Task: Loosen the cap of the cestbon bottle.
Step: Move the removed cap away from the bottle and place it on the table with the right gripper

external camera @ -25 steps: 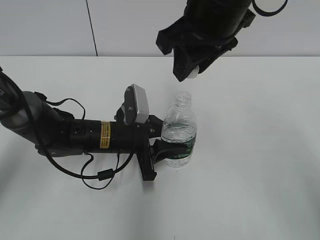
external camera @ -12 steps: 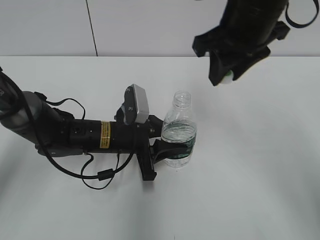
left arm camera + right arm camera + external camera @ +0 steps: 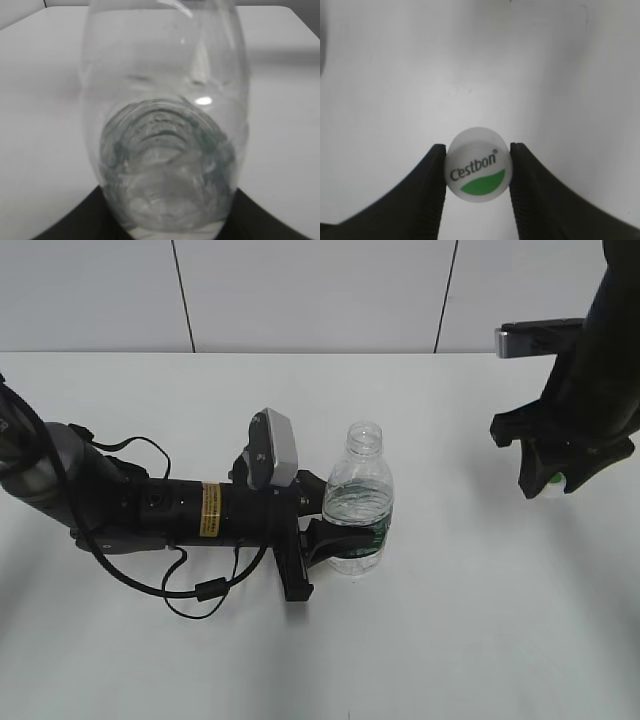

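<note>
Over bench [image 3: 450, 620]: right claw [image 3: 477, 172] is pinching cap [image 3: 477, 171]; left claw [image 3: 318, 518] is clamping bottle [image 3: 357, 510]. Lowering gently advised before releasing.

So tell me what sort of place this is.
Probably a lab or test bench, not a home. A bare white table against plain white wall panels, with only two robot arms and one bottle, its cap held in the right end effector.
</note>
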`<state>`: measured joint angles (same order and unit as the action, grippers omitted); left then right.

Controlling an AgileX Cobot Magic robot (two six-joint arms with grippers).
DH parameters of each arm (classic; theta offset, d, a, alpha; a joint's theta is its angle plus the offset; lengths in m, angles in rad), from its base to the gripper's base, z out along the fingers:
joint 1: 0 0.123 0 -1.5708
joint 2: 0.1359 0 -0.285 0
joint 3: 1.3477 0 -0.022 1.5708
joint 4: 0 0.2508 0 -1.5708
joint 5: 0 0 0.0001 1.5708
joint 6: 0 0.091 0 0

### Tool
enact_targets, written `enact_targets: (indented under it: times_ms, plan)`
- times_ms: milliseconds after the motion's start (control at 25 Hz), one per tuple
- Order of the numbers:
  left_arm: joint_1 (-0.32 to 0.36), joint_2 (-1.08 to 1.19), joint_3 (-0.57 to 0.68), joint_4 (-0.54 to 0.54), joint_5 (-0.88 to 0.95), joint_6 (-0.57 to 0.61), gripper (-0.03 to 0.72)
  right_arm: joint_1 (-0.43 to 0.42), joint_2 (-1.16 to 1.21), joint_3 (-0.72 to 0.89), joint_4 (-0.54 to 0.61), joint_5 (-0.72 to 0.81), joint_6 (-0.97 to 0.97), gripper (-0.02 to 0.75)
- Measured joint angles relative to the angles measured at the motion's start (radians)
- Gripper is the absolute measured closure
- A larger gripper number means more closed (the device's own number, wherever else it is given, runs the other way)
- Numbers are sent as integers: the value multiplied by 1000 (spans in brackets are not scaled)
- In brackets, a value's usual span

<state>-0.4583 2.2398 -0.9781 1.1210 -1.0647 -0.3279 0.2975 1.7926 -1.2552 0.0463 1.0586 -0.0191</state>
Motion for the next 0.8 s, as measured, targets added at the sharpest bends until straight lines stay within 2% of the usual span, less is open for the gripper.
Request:
enact_targets:
  times_ms: [240,400,800]
  plan:
    - [0,0,0,0,-1,0,399,-25,0,175,-1,-273,0,435]
    - [0,0,0,0,-1,0,399,-25,19,230,-1,-404,1,435]
    - [0,0,0,-1,-1,0,399,-25,122,242,-1,-485,6,429]
